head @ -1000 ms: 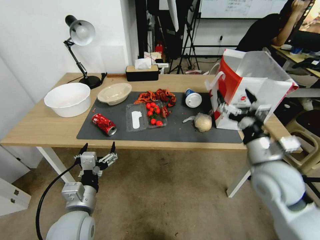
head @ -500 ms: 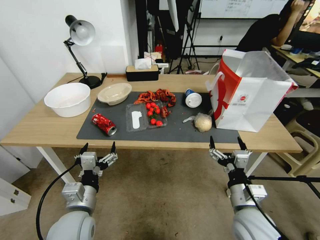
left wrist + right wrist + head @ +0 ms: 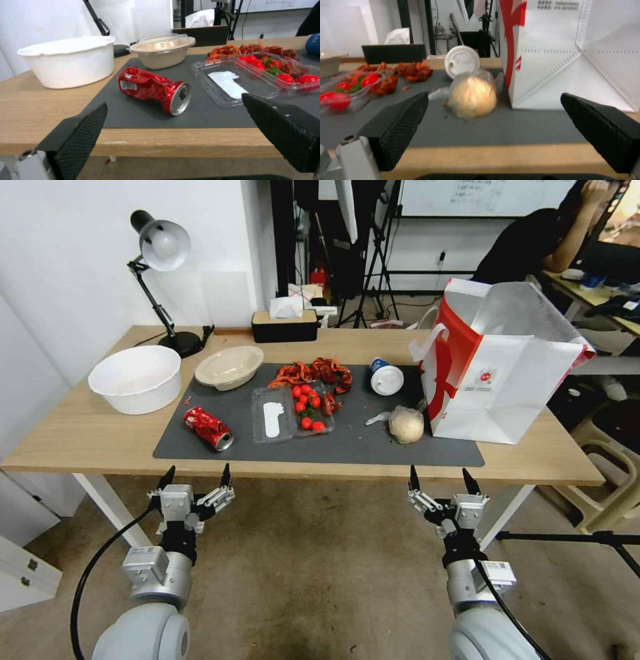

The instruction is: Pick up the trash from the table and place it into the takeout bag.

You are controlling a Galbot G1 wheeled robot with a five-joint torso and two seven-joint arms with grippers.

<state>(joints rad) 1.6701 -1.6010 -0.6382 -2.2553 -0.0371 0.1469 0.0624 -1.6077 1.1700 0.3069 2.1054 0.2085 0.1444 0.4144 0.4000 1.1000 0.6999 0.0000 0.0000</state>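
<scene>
your right gripper (image 3: 437, 482) has dropped back from the takeout bag (image 3: 507, 380) to in front of the table (image 3: 73, 433) edge, jaws wide and empty, the beige crumpled wad (image 3: 406, 425) straight ahead of it, nearer than the open, empty left gripper (image 3: 195, 477)

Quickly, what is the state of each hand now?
Left hand: open, holding nothing, in front of the light-wood table edge.
Right hand: open, holding nothing, in front of the table edge.
</scene>
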